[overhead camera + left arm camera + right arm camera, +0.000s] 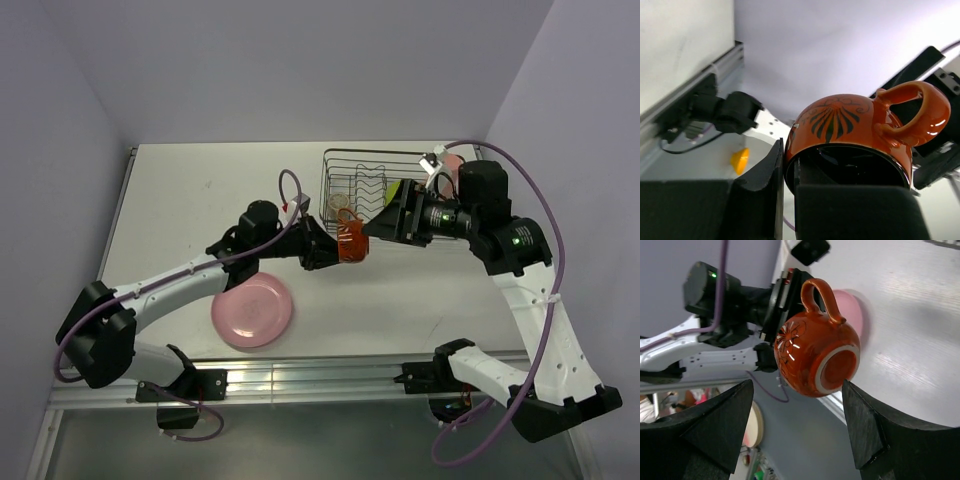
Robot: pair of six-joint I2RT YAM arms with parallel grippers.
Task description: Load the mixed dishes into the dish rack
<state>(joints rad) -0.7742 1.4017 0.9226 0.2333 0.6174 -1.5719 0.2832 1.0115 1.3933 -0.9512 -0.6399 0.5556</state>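
One orange-red mug (352, 241) in play: it hangs in the air just off the near side of the dish rack (372, 160), tipped on its side. The mouth faces the left gripper (333, 247) and the base faces the right gripper (374, 227). In the left wrist view the left gripper is clenched on the mug's rim, one finger (771, 172) outside the wall and the other inside the mouth, with the handle up and to the right. The right gripper is spread wide; in its wrist view a finger (720, 425) shows on each side of the mug with clear gaps, so no contact. I count one rack, a black wire basket, set at the far right of the table (200, 190). Inside it I see one yellow-green bowl (397, 190) leaning toward the right half and one small beige cup (340, 203) in the left half. One pink tumbler (452, 160) sits at the rack's far right corner, mostly behind the right wrist, and I can't tell if it's inside the wires. One pink plate (252, 310) lies flat on the table, well apart from the rack on its near-left side.
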